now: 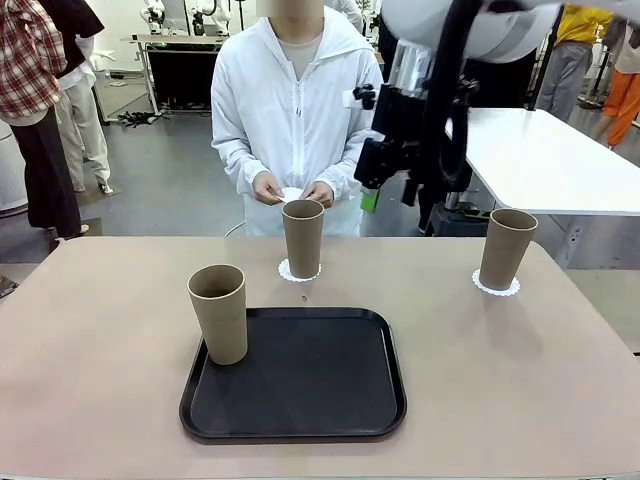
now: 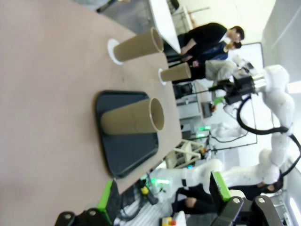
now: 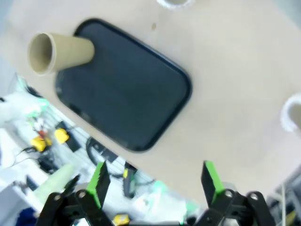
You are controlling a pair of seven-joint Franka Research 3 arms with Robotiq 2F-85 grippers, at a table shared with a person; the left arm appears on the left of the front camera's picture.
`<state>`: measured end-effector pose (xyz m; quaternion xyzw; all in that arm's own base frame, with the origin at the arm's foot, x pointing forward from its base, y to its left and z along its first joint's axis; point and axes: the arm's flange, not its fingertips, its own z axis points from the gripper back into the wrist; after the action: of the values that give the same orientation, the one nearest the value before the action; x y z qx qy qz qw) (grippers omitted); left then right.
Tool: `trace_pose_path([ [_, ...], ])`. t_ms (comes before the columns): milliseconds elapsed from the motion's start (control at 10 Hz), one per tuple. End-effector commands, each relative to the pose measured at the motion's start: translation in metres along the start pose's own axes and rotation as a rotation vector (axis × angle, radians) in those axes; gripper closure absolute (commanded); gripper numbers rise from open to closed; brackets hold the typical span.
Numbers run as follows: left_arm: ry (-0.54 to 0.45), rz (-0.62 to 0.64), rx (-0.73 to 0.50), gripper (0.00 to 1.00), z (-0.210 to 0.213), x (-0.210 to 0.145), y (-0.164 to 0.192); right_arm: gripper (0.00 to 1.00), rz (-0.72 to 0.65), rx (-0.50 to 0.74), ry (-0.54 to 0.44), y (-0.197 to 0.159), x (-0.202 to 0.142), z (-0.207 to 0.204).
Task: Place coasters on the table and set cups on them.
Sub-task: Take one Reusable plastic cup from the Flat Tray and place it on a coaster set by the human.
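Three tan cups stand on or near the beige table [image 1: 90,340]. One cup [image 1: 217,313] stands on the left end of a black tray [image 1: 300,375]. The middle cup [image 1: 302,238] sits on a white lacy coaster [image 1: 299,271], and the right cup [image 1: 507,248] on another coaster [image 1: 496,285]. The person's hands hold a third coaster [image 1: 292,194] at the far edge. My right gripper [image 3: 155,188] hangs open high up, to the right of the tray [image 3: 124,84]. My left gripper [image 2: 162,197] is open too, off the table's near side, with the tray cup [image 2: 134,120] ahead of it.
A person in white stands at the far side, close to the middle cup. My right arm [image 1: 420,120] hangs above the far right of the table. A white table [image 1: 560,160] stands behind at the right. Bare tabletop lies left of the tray.
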<state>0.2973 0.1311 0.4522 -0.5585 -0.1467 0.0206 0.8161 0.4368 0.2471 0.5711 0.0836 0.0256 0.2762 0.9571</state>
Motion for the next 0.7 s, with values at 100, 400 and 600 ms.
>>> trace_pose_path([
  [100, -0.008, -0.012, -0.016, 0.0, 0.001, -0.001, 0.0, 0.0, -0.266, 0.079, -0.002, -0.038, -0.076, -0.016],
  [400, -0.008, -0.012, -0.016, 0.0, 0.001, -0.001, 0.0, 0.0, -0.431, 0.115, -0.132, -0.096, -0.146, -0.035],
  [600, -0.008, -0.012, -0.016, 0.0, 0.001, -0.001, 0.0, 0.0, -0.522, 0.091, -0.184, -0.122, -0.18, -0.034],
])
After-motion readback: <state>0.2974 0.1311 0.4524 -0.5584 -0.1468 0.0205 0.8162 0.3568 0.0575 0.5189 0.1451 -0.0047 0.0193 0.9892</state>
